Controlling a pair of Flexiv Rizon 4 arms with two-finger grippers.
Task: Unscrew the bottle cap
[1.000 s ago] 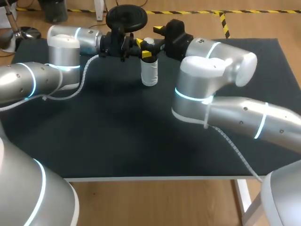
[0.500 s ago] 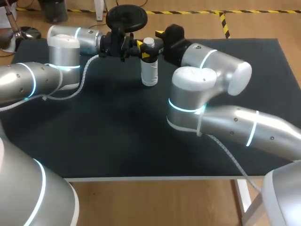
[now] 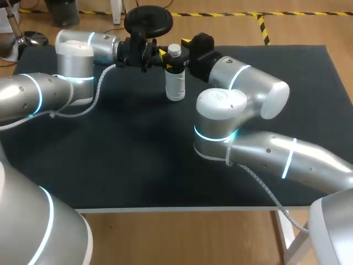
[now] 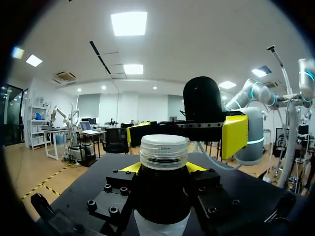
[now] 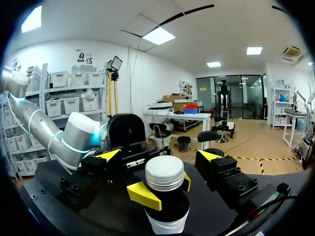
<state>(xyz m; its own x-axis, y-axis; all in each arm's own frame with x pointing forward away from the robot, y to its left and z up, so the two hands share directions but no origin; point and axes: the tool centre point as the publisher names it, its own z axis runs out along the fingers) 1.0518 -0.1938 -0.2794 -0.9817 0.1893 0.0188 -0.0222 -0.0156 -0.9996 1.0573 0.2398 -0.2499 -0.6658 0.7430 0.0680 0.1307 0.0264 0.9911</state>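
On black table (image 3: 138,149), upright white-capped bottle (image 3: 175,83)

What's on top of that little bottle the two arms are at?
A white cap sits on the bottle, between the right gripper's open jaws. The bottle's mouth and threads are hidden under it, so how loose it is cannot be seen.

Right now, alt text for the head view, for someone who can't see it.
A black-and-white bottle with a white cap stands upright near the far side of a black table, the left gripper shut on its neck, the right gripper open at the cap.
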